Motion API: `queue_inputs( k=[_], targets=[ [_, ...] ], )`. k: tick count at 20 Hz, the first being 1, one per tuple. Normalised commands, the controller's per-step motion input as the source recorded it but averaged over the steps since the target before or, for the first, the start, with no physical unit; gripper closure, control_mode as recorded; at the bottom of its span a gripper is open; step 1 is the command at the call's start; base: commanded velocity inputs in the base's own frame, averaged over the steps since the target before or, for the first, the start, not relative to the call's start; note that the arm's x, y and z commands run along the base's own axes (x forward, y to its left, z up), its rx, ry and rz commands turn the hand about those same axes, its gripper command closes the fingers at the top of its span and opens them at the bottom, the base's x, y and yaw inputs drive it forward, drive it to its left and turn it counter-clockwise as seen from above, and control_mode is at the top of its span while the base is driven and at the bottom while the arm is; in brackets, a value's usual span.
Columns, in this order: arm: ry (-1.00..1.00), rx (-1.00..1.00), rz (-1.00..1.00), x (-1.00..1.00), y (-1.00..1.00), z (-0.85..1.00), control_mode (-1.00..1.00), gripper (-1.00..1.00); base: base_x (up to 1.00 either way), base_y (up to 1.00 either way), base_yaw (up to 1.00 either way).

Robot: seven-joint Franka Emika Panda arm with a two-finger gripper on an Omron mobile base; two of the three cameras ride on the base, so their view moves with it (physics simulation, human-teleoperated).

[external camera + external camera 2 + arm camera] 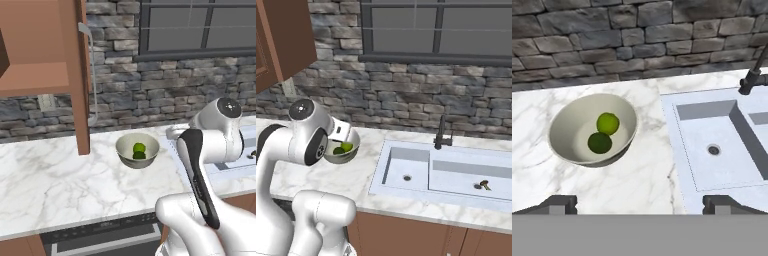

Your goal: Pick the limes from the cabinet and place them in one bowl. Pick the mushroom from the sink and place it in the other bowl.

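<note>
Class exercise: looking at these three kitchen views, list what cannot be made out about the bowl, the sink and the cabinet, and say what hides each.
- Bowl: in the right base view, the arm covers its left side.
- Limes: both visible in the hand view; touching or apart cannot be told.
- Sink: right basin cut by the hand view's edge.
- Small brown object in the right basin: too small to identify.
- Cabinet: interior cut off by the frame's top.

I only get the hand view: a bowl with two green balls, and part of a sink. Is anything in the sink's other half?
Observer: Yes. The right base view shows a small mushroom lying in the right basin of the sink, near its drain.
Operator: What's beside the bowl, further left?
Observer: In the left base view, a brown cabinet hangs left of the bowl, with its door open.
Operator: And higher up the wall?
Observer: A dark-framed window sits above the sink.
</note>
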Motion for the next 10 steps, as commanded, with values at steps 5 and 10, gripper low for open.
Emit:
queue_inputs(
  k=[5, 10],
  targets=[
    [0.00, 0.00, 0.00, -0.08, -0.01, -0.06, 1.00, -1.00, -0.10, -0.20, 0.00],
    [0.00, 0.00, 0.00, 0.00, 0.00, 0.00, 1.00, -1.00, -0.28, -0.54, -0.03]
  ],
)
